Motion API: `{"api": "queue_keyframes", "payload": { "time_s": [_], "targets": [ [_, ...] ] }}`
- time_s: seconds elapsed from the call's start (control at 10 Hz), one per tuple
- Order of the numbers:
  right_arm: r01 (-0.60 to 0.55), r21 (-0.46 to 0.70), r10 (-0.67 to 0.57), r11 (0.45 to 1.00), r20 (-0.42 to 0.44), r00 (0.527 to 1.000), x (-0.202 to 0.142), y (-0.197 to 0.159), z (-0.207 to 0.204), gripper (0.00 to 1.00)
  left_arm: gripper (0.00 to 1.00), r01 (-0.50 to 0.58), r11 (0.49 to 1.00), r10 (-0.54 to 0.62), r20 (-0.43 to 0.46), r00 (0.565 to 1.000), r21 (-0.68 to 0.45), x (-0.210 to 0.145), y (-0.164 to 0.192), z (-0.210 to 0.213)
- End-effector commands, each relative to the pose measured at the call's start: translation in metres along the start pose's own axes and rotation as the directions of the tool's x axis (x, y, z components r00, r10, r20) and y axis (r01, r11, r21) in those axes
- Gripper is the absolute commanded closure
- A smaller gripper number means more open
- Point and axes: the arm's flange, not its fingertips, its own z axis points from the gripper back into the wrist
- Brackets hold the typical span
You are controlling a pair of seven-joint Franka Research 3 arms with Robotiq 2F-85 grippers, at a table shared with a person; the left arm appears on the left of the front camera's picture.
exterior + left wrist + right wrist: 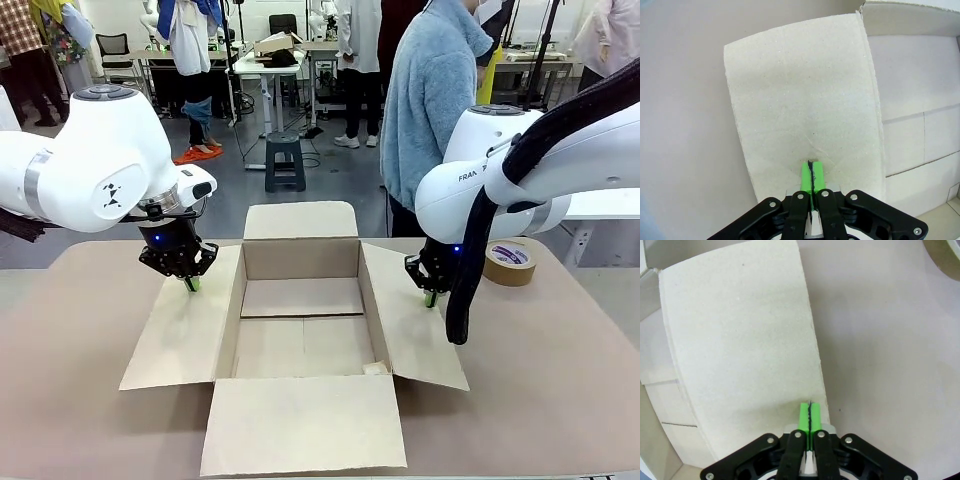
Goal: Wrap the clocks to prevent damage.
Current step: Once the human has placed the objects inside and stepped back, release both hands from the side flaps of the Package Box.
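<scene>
No clocks are in view. An open cardboard box stands mid-table with all its flaps spread out and its inside bare. My left gripper is shut, its green tips pressed down on the box's left flap. In the left wrist view the shut left gripper touches that flap with nothing between the pads. My right gripper is also shut, with its tips at the outer edge of the right flap. The right wrist view shows the right gripper on that flap's edge.
A roll of brown tape lies on the table at the right, behind my right arm, and its edge shows as the tape roll. A person in a blue fleece stands at the far side. The front flap covers the near table.
</scene>
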Motion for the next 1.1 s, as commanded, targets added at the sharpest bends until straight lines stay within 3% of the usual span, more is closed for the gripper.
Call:
{"api": "queue_keyframes", "payload": {
  "time_s": [0.0,1.0],
  "targets": [
    [0.000,0.000,0.000,1.000,0.001,1.000,0.0000,-0.0001,-0.0001,0.99,1.00,-0.001,1.000,0.001,0.003,1.000,0.003,0.0007,-0.0010,0.0005],
    [0.000,0.000,0.000,1.000,0.001,1.000,0.0000,-0.0001,-0.0001,0.99,1.00,-0.001,1.000,0.001,0.003,1.000,0.003,0.0007,-0.0010,0.0005]
  ]
}}
